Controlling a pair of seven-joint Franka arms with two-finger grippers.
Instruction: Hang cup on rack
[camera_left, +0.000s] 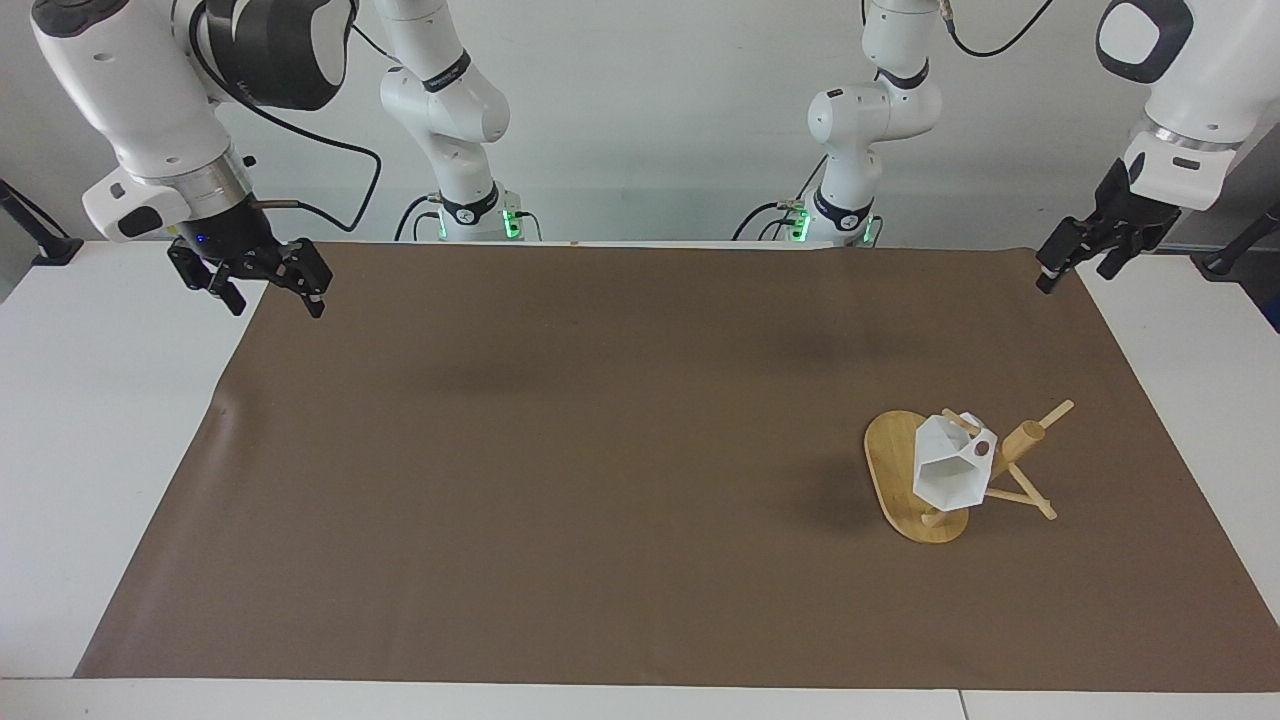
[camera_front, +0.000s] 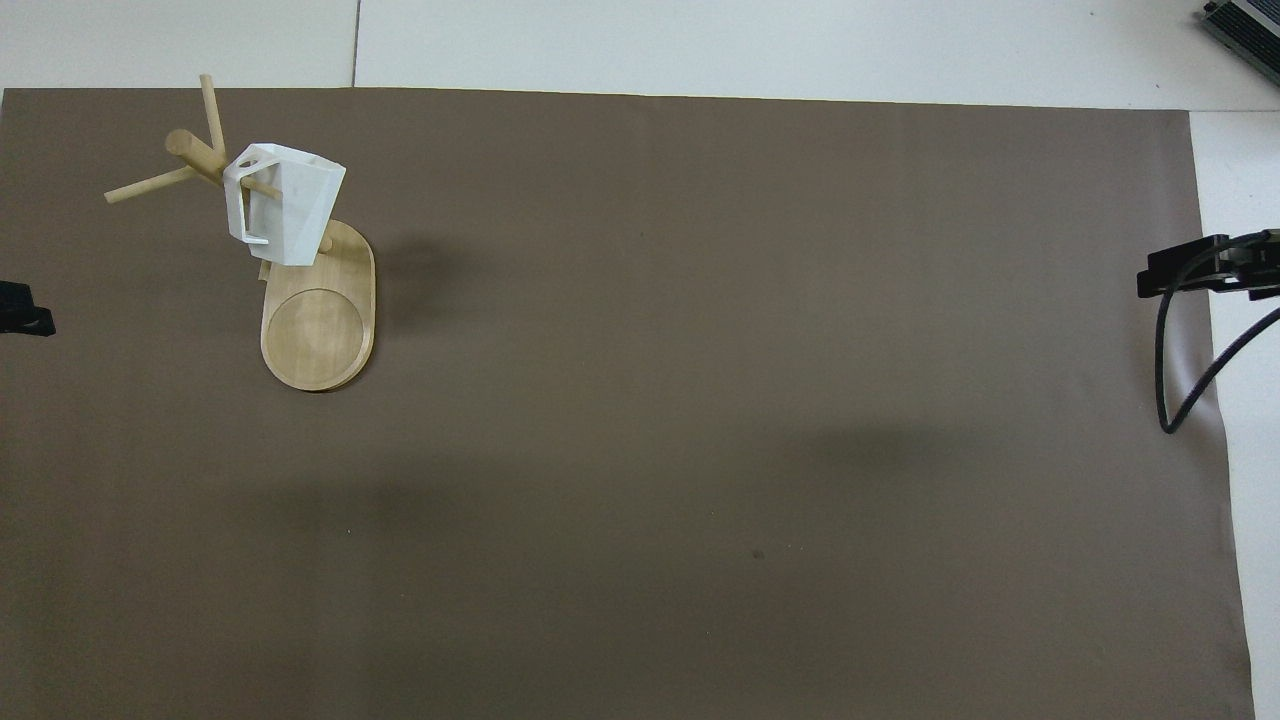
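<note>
The white faceted cup (camera_left: 950, 472) hangs by its handle on a peg of the bamboo rack (camera_left: 893, 458), mouth tilted downward. In the overhead view the cup (camera_front: 288, 208) covers part of the rack's post, above the oval base (camera_front: 318, 335). The rack stands on the brown mat toward the left arm's end of the table. My left gripper (camera_left: 1073, 277) hangs open and empty over the mat's corner, well apart from the rack. Only one of its fingertips (camera_front: 25, 320) shows in the overhead view. My right gripper (camera_left: 277, 303) waits open and empty over the mat's corner at the right arm's end.
A brown mat (camera_left: 560, 450) covers most of the white table (camera_left: 110, 420). A black cable (camera_front: 1175, 370) loops down from the right arm over the mat's edge. Nothing else stands on the mat.
</note>
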